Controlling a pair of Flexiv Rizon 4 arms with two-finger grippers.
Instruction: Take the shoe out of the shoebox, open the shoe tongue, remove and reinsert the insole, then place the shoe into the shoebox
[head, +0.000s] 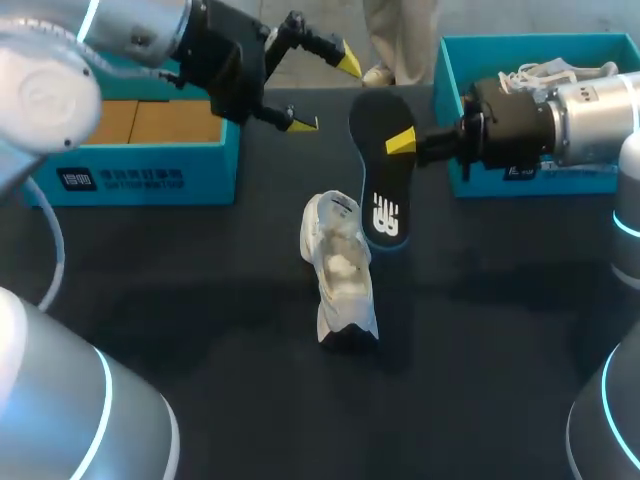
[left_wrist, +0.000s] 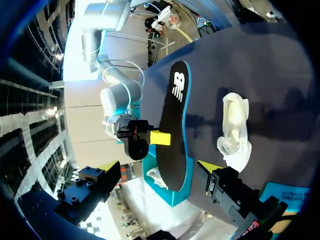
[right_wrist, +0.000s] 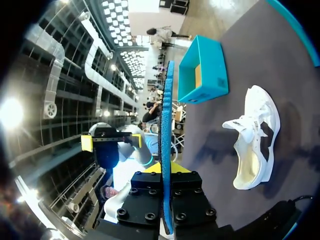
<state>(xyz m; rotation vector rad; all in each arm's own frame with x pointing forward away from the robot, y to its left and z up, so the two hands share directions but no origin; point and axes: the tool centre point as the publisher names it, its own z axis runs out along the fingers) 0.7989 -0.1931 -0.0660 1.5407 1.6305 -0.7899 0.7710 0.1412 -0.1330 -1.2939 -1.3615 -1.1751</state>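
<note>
The white shoe (head: 340, 262) lies out of its box near the middle of the dark table (head: 200, 300), apparently tipped toward one side with its mouth gaping and its tongue pulled clear, though the head view is too soft to be sure of the tongue. Just beyond it, toward the far edge, the black insole (head: 384, 165) with its blue rim hangs in the air, free of the shoe. It is clamped near the toe end by the right gripper (head: 400, 145), whose two fingers press its faces from either side; the right wrist view shows the insole edge-on between them. The left gripper (head: 325, 92) hovers above the far edge just left of the insole, its yellow-tipped fingers spread wide and holding nothing, the insole ahead of them but untouched. At the far left corner sits a teal shoebox (head: 150, 165), open and showing a bare cardboard floor. It is likely the one the shoe belongs to. A second teal box (head: 455, 90) at the far right corner holds another white shoe (head: 560, 72). By this evidence the task stands past its midpoint: the shoe is out, the tongue seems opened, and the insole is removed. What is left is to slide the insole back into the shoe, which calls for lining it up with the mouth and probably steadying the shoe, and then to return the shoe to its shoebox.
</note>
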